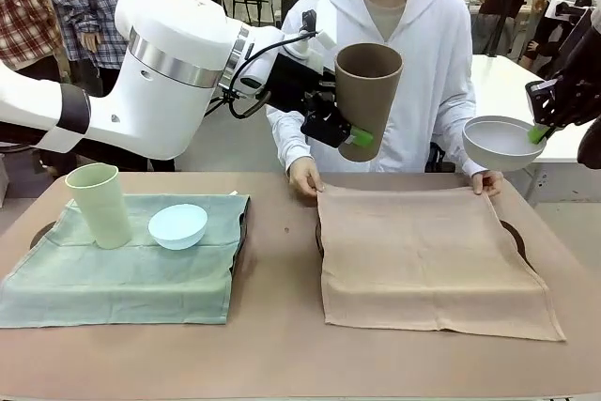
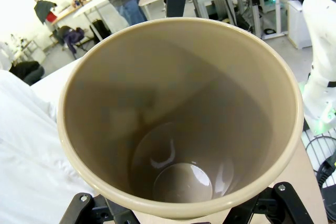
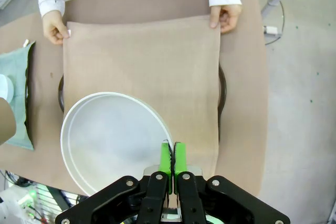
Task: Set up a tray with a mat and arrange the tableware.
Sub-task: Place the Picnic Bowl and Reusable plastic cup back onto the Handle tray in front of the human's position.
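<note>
Brown tumbler (image 1: 367,93) clamped in left fingers (image 1: 362,138); right fingers (image 3: 172,157) pinch white bowl (image 3: 113,140) rim

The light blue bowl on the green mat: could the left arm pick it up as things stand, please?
Probably not yet: the left gripper is shut on the brown tumbler, held high. The light blue bowl itself lies uncovered beside the pale green tumbler.

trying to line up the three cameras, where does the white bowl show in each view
Front view: white bowl at the right edge, held in the air by the right gripper, above the beige mat's far right corner.
Left wrist view: I can't find it; the brown tumbler takes up the middle.
Right wrist view: lower left of centre, its rim pinched between the green pads.
Shared landmark: the beige mat, its far corners held by the person's hands.
</note>
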You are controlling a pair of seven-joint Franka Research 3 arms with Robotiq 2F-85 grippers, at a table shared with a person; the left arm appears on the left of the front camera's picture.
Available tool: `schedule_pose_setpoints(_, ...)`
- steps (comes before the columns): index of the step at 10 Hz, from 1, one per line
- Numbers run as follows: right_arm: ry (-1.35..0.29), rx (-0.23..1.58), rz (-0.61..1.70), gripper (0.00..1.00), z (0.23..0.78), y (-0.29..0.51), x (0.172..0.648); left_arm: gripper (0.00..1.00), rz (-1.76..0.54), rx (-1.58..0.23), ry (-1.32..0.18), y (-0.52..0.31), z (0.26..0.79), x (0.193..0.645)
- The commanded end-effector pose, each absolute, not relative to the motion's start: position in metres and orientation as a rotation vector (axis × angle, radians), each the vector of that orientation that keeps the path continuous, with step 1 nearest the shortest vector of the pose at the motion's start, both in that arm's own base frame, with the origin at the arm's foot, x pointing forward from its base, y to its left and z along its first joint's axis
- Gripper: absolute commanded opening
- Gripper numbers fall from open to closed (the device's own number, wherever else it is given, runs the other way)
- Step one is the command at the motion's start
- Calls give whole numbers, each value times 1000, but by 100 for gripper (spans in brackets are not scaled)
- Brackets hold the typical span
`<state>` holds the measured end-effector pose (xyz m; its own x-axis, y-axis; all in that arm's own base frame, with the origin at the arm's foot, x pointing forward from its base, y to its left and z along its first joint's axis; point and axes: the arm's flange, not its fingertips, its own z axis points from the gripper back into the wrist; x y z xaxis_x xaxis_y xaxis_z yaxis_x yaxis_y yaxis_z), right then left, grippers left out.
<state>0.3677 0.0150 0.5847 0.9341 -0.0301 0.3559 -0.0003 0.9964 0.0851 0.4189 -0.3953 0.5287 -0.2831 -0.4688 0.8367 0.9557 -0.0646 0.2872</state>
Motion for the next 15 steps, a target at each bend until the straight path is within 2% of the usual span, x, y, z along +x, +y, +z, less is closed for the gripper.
schedule_pose_setpoints(1,-363,81,-16,0,583,15,368,0,-1617,-672,-1044,-396,533,420)
schedule_pose_setpoints(7,-363,81,-16,0,583,15,368,0,-1617,-672,-1044,-396,533,420)
schedule_pose_setpoints(8,-365,84,-15,3,585,15,368,83,-1608,-670,-1036,-395,529,419)
schedule_pose_setpoints(11,-333,39,-18,3,535,15,400,83,-1635,-775,-1003,-396,459,452)
schedule_pose_setpoints(15,-294,23,-8,3,467,28,431,83,-1610,-805,-1029,-412,386,477)
